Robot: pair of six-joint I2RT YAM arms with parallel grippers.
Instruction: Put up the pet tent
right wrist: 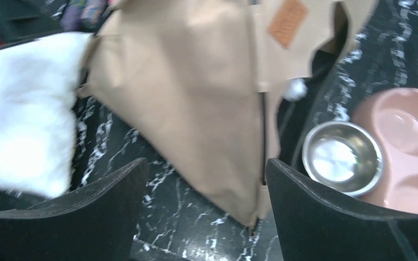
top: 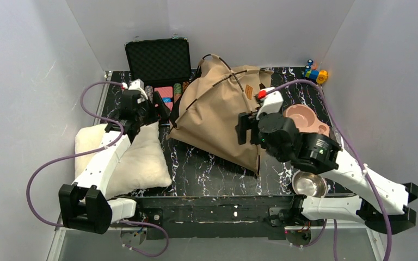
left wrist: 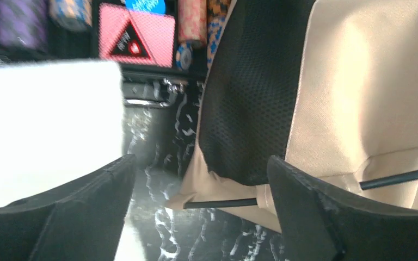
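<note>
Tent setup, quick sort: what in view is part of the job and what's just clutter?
Part of the job:
- pet tent, tan canvas with thin black poles

Just lying about:
- cream cushion
- black case, open, with chips in it
- pink dish
- steel bowls
- toy blocks in the far corner

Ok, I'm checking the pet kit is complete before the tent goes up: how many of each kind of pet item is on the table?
pet tent: 1
fluffy cushion: 1
pink feeding dish: 1
steel bowl: 2
Total: 5
</note>
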